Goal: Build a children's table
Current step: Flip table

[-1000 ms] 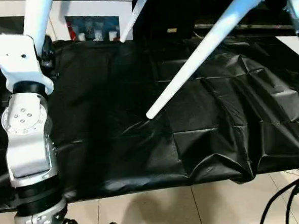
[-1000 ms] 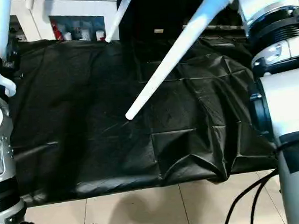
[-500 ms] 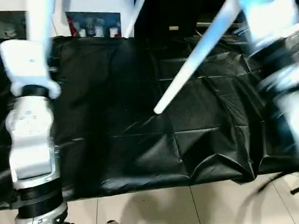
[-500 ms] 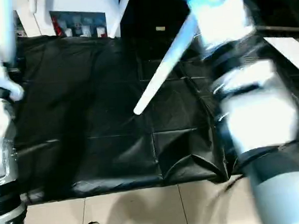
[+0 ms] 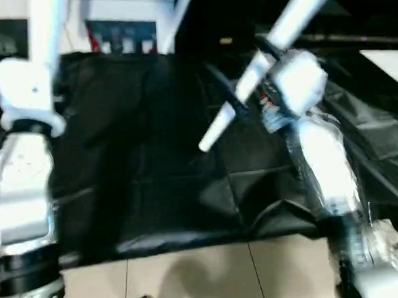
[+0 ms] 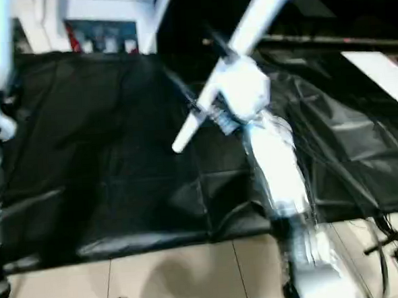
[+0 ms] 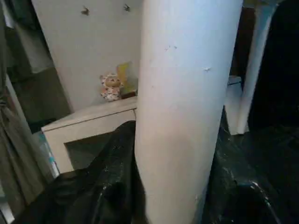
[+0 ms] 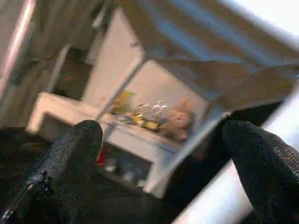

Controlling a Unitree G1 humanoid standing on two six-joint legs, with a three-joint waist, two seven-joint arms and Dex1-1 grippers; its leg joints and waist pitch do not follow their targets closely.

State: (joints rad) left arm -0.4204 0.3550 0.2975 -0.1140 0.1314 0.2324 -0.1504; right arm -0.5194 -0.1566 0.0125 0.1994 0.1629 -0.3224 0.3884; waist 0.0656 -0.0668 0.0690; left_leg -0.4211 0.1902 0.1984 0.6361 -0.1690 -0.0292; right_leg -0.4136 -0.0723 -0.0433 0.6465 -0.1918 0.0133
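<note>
Above black cloth [image 5: 152, 158], blurred white leg [image 5: 249, 78], top cut off

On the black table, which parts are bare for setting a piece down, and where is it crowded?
The black-draped table is bare across its middle and along the near edge, between the left arm and the right arm. It is crowded at the far right, where a slanting white leg hangs over the cloth beside the right arm. The far edge borders the white cabinet.

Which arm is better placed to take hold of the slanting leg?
Probably the right: its gripper is open, and in the head view its wrist is beside the leg. The left arm stands far off.
</note>
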